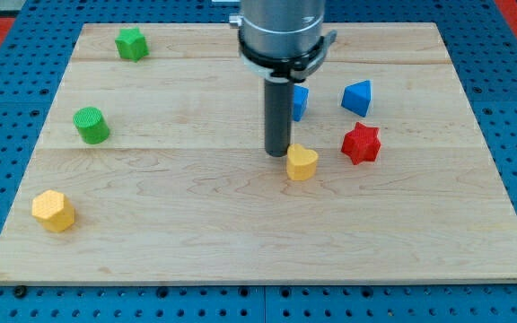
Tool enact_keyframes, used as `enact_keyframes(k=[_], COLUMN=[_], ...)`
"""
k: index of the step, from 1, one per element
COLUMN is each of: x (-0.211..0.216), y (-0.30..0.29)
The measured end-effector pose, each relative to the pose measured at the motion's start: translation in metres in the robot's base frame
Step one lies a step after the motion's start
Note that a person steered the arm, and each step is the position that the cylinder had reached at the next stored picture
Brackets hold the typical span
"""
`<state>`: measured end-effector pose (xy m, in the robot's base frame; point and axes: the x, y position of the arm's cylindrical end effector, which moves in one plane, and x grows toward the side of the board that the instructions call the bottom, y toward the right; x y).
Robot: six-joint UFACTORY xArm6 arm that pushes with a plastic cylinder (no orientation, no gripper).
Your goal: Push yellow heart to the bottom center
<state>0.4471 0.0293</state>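
The yellow heart lies a little right of the board's middle. My tip rests on the board just to the heart's upper left, touching or nearly touching it. The rod rises straight up from there to the arm's grey body at the view's top.
A red star block lies right of the heart. A blue triangular block sits above the star. Another blue block is partly hidden behind the rod. A green star, a green cylinder and a yellow hexagon lie at the left on the wooden board.
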Motion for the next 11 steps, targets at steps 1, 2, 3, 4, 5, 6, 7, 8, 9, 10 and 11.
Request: enact_keyframes(k=[1,2,3,4,5,6,7,8,9,10,11], x=[-0.001,-0.001,0.005,0.021,0.026,0.026,0.028,0.02,0.01,0.011,0.02], y=[0.029,0.053,0.097,0.1,0.07,0.038,0.009,0.005,0.001,-0.018,-0.021])
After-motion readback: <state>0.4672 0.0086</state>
